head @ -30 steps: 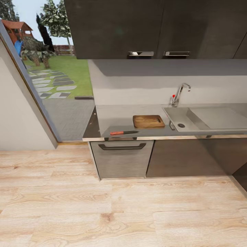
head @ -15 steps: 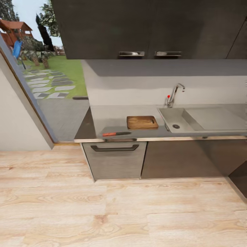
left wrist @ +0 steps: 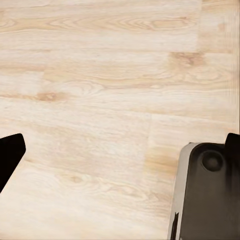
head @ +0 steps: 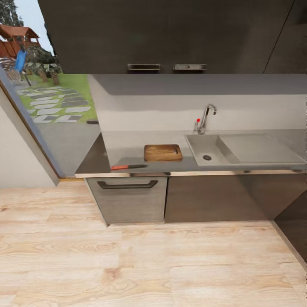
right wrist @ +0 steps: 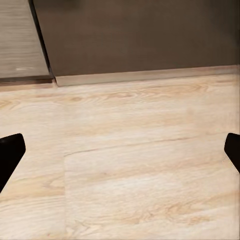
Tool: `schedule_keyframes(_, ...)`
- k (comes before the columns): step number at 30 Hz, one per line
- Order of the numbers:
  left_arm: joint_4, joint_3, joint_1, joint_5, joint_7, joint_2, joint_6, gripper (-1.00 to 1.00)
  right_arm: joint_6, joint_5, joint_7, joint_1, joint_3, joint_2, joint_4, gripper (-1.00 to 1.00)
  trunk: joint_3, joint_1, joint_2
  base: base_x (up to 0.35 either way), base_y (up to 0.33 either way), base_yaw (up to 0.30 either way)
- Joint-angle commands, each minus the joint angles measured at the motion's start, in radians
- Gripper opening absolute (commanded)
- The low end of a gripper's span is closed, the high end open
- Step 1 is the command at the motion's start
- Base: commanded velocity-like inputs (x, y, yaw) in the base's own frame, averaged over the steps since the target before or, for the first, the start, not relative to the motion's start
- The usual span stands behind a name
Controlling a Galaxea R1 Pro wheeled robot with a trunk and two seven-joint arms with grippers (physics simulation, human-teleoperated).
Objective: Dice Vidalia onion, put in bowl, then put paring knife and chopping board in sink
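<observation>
One rectangular brown wooden chopping board point(head: 163, 152), one slim paring knife with a red-orange handle point(head: 128, 166) and one grey steel sink point(head: 238, 149) with one curved chrome tap point(head: 204, 118) sit on one glossy grey worktop point(head: 128, 149). Two metal handles point(head: 143, 67) show on the dark upper cabinets, and one dark handle point(head: 127, 184) on the drawer below.

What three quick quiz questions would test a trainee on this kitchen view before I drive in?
1. True or false: the red-handled paring knife lies on the brown wooden chopping board.
2. Which is nearer the grey steel sink: A) knife, B) board?
3. Fill in: the curved chrome tap has a ___ knob.

Key: 1 false, it lies on the grey countertop near the front edge; 2 B; 3 red.
</observation>
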Motion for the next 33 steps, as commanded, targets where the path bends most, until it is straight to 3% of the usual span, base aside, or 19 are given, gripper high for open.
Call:
schedule_keyframes(1, -0.002, -0.005, 0.001, 0.006, 0.003, 0.000, -0.001, 1.00, -0.002, 0.011, -0.004, -0.001, -0.008, 0.000, 0.000, 1.00, -0.002, 0.001, -0.002, 0.000, -0.319, 0.000)
schedule_keyframes(10, -0.002, -0.005, 0.001, 0.006, 0.004, 0.000, -0.001, 1.00, -0.002, 0.010, -0.004, -0.001, -0.008, 0.000, 0.000, 1.00, -0.002, 0.001, -0.002, 0.000, -0.319, -0.013)
schedule_keyframes(23, -0.005, -0.005, 0.001, 0.005, 0.003, 0.000, -0.001, 1.00, -0.002, 0.010, -0.004, -0.001, -0.008, 0.000, 0.000, 1.00, 0.002, 0.001, -0.002, 0.000, -0.319, -0.133)
schedule_keyframes(33, -0.006, -0.005, 0.001, 0.005, 0.003, 0.000, -0.001, 1.00, -0.002, 0.010, -0.005, -0.001, -0.008, 0.002, 0.000, 1.00, 0.002, 0.001, -0.002, 0.028, -0.319, 0.008)
